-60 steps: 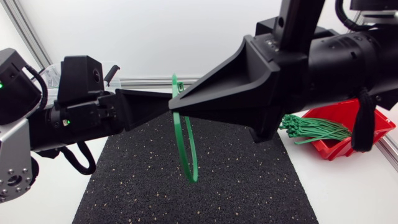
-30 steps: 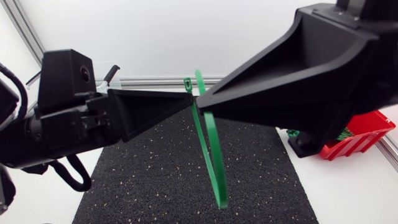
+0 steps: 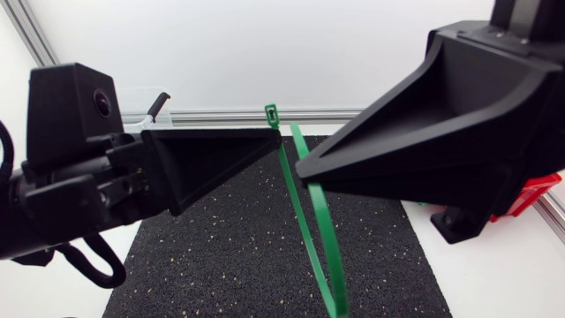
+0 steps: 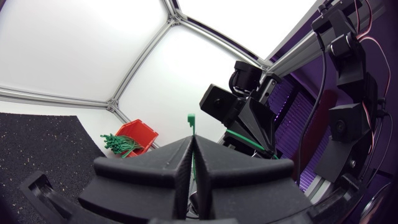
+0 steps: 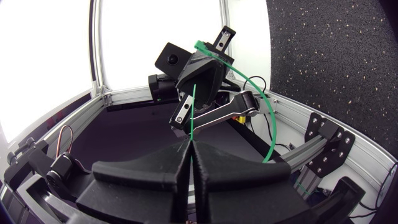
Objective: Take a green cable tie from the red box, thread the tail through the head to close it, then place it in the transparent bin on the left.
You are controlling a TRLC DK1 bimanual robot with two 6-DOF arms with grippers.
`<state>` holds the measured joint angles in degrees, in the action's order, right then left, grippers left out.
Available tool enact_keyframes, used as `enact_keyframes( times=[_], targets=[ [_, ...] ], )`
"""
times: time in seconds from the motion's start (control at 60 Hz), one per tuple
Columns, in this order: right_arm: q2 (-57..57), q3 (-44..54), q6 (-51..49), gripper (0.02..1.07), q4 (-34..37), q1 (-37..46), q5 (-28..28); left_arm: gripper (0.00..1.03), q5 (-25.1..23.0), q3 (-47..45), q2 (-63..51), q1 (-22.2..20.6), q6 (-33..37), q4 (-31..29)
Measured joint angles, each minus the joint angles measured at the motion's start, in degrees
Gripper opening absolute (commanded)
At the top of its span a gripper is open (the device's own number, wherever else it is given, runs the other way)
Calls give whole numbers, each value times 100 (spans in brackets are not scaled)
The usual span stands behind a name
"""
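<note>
The green cable tie is held in the air by both arms, and every place here is reckoned from its head. The left tool is closed flat on the strap just under the head, which stands clear above the fingertips. The right tool is likewise closed on the strap, a little below the head on the right arm's side, with the tail left sticking out past its tips. The tail's end is seen just beside the head, slightly lower, and it has not yet entered the head. Its long axis is pointed up and past the head rather than into the slot, so a small turn and a short push toward the head are judged to be needed. The rest of the strap is hung in a long loop below the head, over the black mat. Open air is found all round the head. The red box is set well apart on the right arm's side. The transparent bin is glimpsed beyond the left tool, on the head's other side.
</note>
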<state>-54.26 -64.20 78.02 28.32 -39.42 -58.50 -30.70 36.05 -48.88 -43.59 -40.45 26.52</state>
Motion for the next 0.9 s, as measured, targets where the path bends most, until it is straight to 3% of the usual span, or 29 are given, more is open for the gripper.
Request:
enact_keyframes(
  times=[0.9],
  targets=[
    [-319, -11, 24, 8, -391, -142, 2, 4, 170, 0, 22, -223, 129, -13]
  ],
)
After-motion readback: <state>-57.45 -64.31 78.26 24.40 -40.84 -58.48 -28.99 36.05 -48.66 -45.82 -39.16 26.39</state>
